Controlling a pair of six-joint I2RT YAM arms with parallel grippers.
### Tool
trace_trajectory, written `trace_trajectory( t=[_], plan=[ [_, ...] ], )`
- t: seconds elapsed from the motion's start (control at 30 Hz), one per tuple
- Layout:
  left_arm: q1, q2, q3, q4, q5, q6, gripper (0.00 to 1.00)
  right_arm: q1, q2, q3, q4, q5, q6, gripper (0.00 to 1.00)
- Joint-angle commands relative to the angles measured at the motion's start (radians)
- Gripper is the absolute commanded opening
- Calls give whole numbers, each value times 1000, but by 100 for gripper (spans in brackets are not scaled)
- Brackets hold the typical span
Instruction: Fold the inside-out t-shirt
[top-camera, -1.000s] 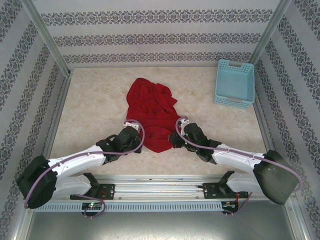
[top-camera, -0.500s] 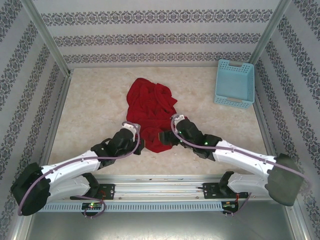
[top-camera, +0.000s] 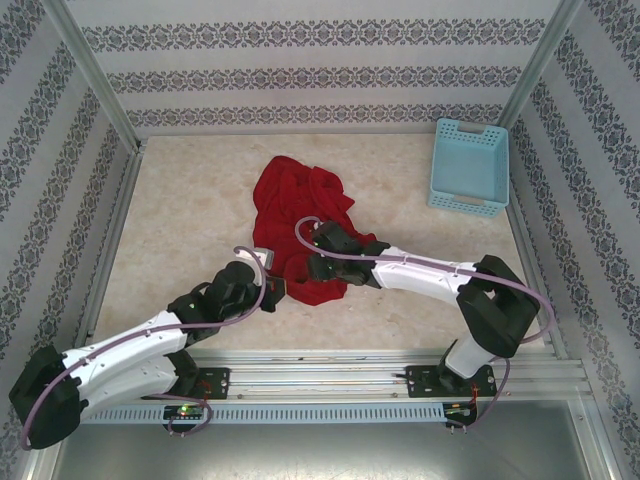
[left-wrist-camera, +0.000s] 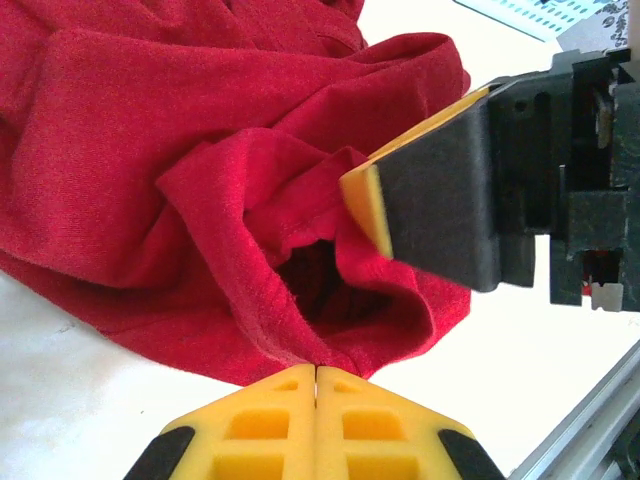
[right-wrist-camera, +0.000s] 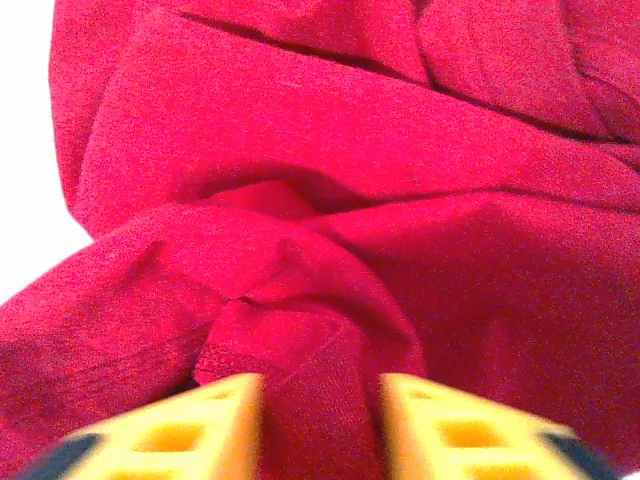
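Note:
The red inside-out t-shirt (top-camera: 300, 215) lies crumpled in the middle of the table. My left gripper (top-camera: 272, 291) is at its near left hem. In the left wrist view the yellow fingertips (left-wrist-camera: 316, 374) are pressed together on the hem of the t-shirt (left-wrist-camera: 150, 180), and the cloth gapes open into a dark pocket just beyond. My right gripper (top-camera: 312, 264) reaches in from the right, low over the near part of the shirt. Its yellow-padded finger (left-wrist-camera: 372, 205) shows in the left wrist view. The right gripper (right-wrist-camera: 322, 402) stands open, with a raised fold of cloth (right-wrist-camera: 300, 340) between the fingers.
A light blue plastic basket (top-camera: 468, 167) stands at the back right corner. Patterned walls close in the table (top-camera: 180, 220) on three sides. A metal rail (top-camera: 330, 362) runs along the near edge by the arm bases.
The right arm has swung left, carrying its gripper from the shirt's right near edge onto the near middle of the cloth. The left gripper has risen slightly at the hem.

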Motion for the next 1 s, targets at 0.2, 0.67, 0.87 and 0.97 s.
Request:
trace_trajectory(
  t=[0.2,0.67,0.87,0.97],
  plan=[
    [7,-72,13,-147,-133,30,0,4,-305,-64,-76,254,-93,0],
    [8,33,18,-129,-129,-10,2,98,-471,-352,86,184,-35,0],
    [6,191,112,-59,20,21,32,119,-447,-398,56,194,72,11],
    [-3,289,143,-7,71,6,42,119,-449,-404,-16,227,123,20]
  ],
)
